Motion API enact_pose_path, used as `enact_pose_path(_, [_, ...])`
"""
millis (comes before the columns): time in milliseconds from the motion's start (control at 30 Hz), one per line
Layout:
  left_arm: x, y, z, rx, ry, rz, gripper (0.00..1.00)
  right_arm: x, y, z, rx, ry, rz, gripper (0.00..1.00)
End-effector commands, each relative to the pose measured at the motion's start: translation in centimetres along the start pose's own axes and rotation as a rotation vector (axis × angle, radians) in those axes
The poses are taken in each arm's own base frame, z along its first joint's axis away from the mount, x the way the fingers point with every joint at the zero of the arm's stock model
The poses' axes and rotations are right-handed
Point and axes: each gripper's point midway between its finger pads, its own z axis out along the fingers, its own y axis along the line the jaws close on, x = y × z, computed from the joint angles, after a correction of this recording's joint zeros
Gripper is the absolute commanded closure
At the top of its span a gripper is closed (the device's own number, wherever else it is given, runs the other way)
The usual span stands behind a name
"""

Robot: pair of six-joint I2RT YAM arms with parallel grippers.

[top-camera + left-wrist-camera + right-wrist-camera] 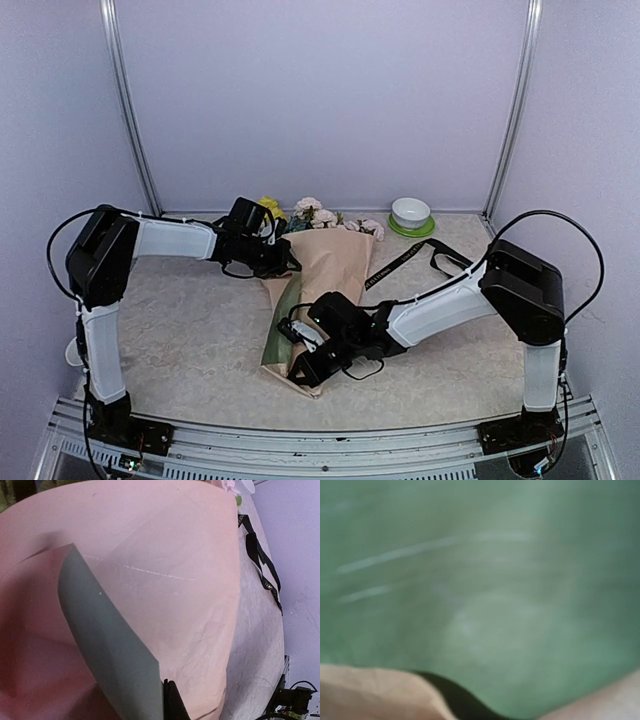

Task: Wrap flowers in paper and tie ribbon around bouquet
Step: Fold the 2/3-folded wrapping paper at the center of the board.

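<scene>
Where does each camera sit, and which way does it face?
Top external: above and behind the arms, looking down at the table; both arms show, left gripper and right gripper at the bouquet.
Left wrist: close over the peach paper and green sheet; one dark fingertip shows.
Right wrist: pressed near the green sheet, blurred; no finger clear.
Shared: top and left wrist both show the ribbon.

Matt, faintly creased paper (190, 580)

White-sleeved arms (175, 240), black joints (525, 290), looping cables (52, 250)
</scene>
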Motion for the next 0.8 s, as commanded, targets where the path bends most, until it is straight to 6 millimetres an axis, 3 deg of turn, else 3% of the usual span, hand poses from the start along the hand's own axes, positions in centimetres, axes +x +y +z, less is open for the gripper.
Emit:
enact_pose_path(0, [0.3,0.2,2.6,-0.007,0.067,0.068,1.0,4.6,-1.6,0.2,0.088,0.121,0.034,1.0])
enact_pose_path(167, [1.5,2.7,4.5,-0.096,0.117,0.068,1.0,1.9,0.9,-2.5,0.046,-0.001,-0.03,1.0])
enact_pose_path(267, [2.0,3.1,4.7,-0.113,0.124,0.071,1.0,0.6,2.7,-5.0,0.003,-0.078,-0.078,0.98])
enact_pose_path(333, [2.1,3.1,4.6,-0.121,0.122,0.076,1.0,0.1,2.8,-6.7,-0.006,-0.125,-0.082,0.97])
enact_pose_path(400, [2.0,2.8,4.5,-0.123,0.117,0.086,1.0,-0.8,1.6,-8.3,-0.006,-0.169,-0.036,0.97])
enact_pose_path(500, [1.9,2.4,4.5,-0.122,0.108,0.093,1.0,-2.3,-1.8,-9.6,0.024,-0.218,0.05,0.98])
enact_pose_path(633, [1.2,1.8,4.0,-0.123,0.086,0.094,1.0,-3.3,-6.7,-8.2,0.084,-0.178,0.154,0.99])
enact_pose_path(767, [0.7,0.6,3.4,-0.128,0.067,0.114,1.0,-3.4,-10.0,-6.6,0.107,-0.14,0.236,0.99])
